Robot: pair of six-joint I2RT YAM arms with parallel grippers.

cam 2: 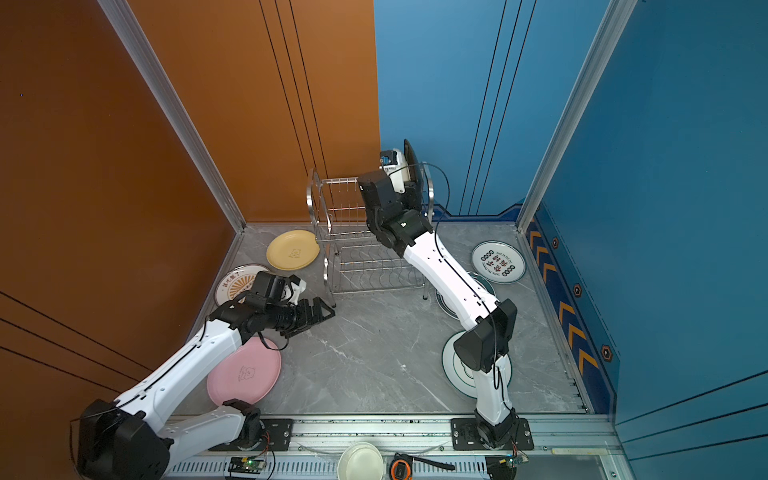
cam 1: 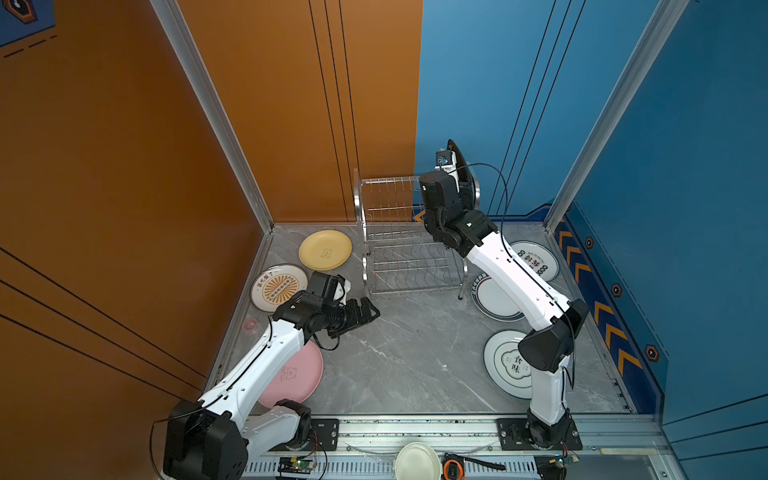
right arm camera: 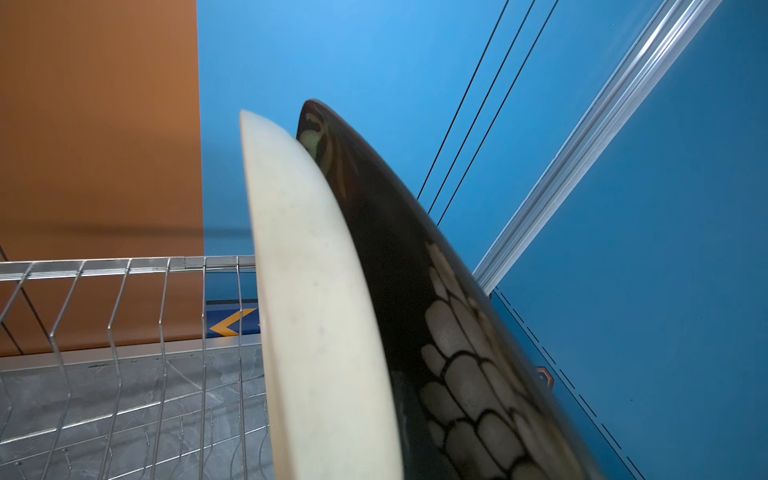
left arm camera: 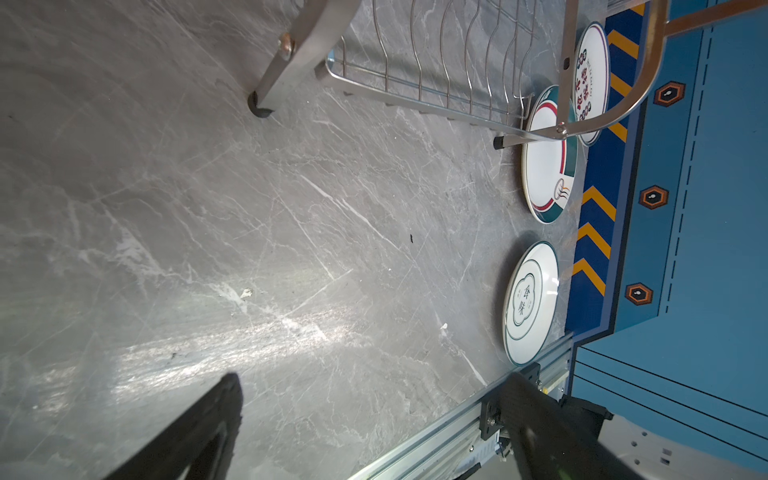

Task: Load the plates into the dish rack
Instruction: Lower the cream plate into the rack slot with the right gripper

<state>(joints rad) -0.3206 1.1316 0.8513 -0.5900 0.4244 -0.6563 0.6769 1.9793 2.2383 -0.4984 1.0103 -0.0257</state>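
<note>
Dark and cream plate (right arm camera: 316,291), clear in right wrist view, seen edge-on from above, right gripper (cam 1: 449,164) clamped on it, left gripper (left arm camera: 374,382) apart.

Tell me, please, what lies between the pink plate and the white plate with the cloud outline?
Nothing: only bare grey tabletop lies between the pink plate and that white plate, as both top views show.

Our left arm (cam 1: 266,357) reaches low and forward, the left gripper (cam 1: 365,316) slanted down with its jaws spread wide. Our right arm (cam 1: 511,274) stretches up and back, wrist (cam 1: 440,195) raised. The right gripper, hidden behind the wrist, is closed.
</note>
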